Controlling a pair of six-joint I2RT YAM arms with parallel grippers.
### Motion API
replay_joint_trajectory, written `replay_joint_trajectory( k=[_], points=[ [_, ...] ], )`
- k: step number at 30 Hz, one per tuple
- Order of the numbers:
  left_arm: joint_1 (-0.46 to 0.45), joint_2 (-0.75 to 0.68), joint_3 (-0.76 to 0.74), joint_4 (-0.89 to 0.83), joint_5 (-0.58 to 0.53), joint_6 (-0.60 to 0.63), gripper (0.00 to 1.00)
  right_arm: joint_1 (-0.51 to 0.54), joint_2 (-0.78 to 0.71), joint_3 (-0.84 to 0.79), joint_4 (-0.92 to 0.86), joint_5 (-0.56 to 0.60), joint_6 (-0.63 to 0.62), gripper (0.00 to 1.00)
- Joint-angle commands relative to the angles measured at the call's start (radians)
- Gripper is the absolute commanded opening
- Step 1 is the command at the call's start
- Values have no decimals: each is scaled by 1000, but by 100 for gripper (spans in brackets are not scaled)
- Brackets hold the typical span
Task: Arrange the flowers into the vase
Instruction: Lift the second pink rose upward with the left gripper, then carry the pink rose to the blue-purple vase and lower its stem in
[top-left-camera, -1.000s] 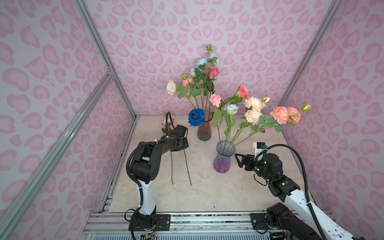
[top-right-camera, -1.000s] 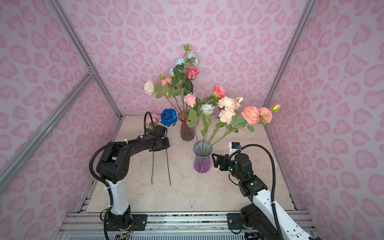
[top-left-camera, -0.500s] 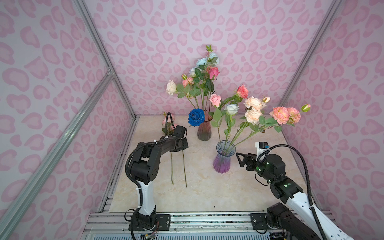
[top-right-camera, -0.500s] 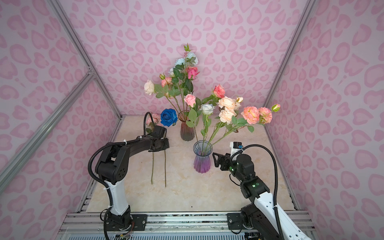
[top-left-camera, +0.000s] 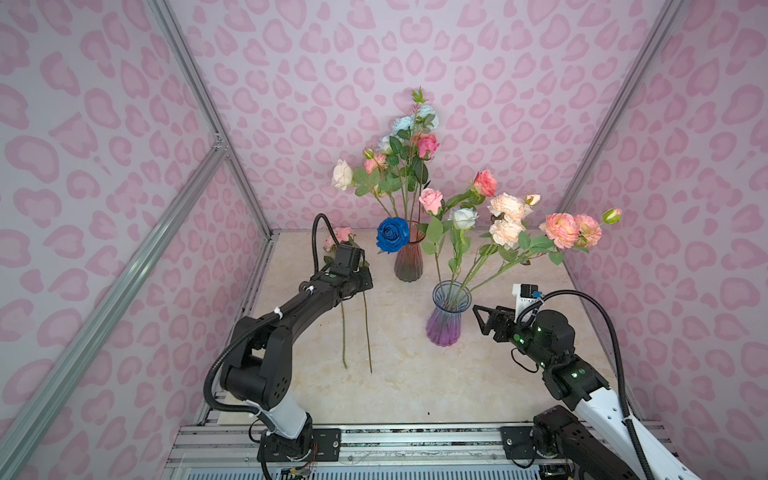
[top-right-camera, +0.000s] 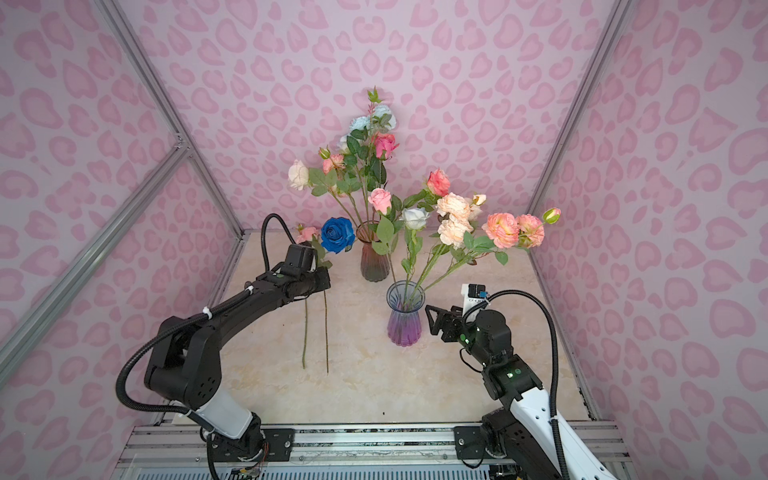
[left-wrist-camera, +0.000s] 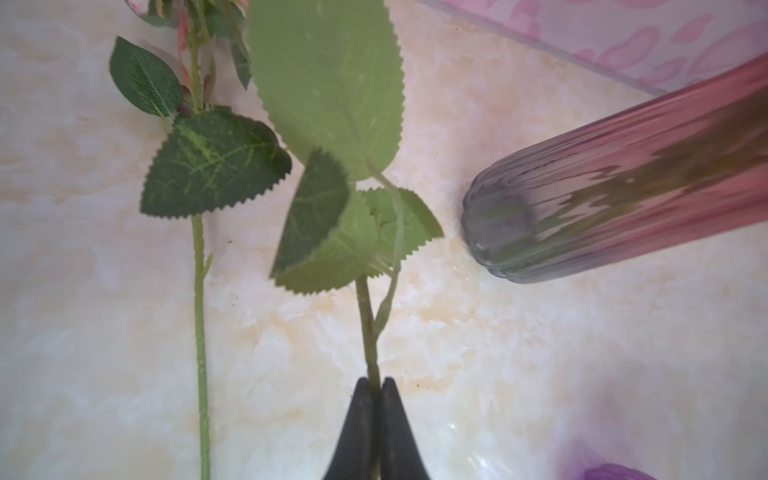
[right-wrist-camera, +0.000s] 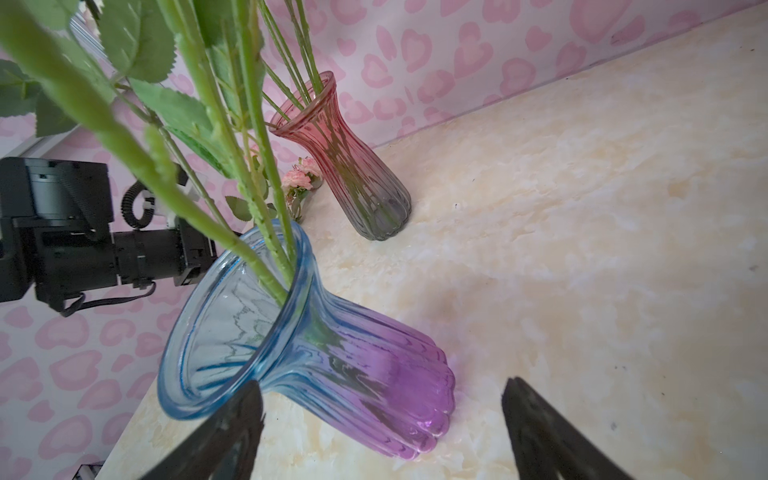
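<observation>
Flowers (top-left-camera: 505, 230): most stand in the red vase (top-left-camera: 408, 262) and purple vase (top-left-camera: 444, 320). Two stems are by my left arm, one on the tabletop and one held above it. Left gripper (left-wrist-camera: 376, 395) is clenched on one stem (left-wrist-camera: 370, 332), on the bare stretch just below its leaves (left-wrist-camera: 332, 232). The other stem (left-wrist-camera: 199, 291) lies free beside it. I cannot tell which bloom mine carries.

Judgement: light, thin, springy and probably head-heavy, so likely to swing when lifted. Bare stem is the right hold, since the soft leaves would slip.

Right gripper (right-wrist-camera: 381, 388) is released, jaws wide, beside the purple vase. The glass looks tippy.
</observation>
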Motion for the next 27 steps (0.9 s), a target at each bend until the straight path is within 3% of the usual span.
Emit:
replay_joint_trajectory(
  k=[1, 12, 18, 22, 27],
  points=[
    [-3, -119, -46, 40, -7, -15, 4, 0, 2, 8, -2, -28, 18, 91],
    [-17, -570, -159, 40, -71, 12, 4, 1, -18, -1, 9, -51, 59, 90],
    [-38, -704, -122, 84, -40, 78, 4, 2, -4, 5, 20, -62, 61, 90],
    [-130, -770, -138, 211, -67, 204, 4, 3, 19, 13, 38, -74, 72, 90],
    [-213, -789, -109, 296, -64, 271, 4, 4, 12, 20, 36, -73, 70, 90]
  ],
)
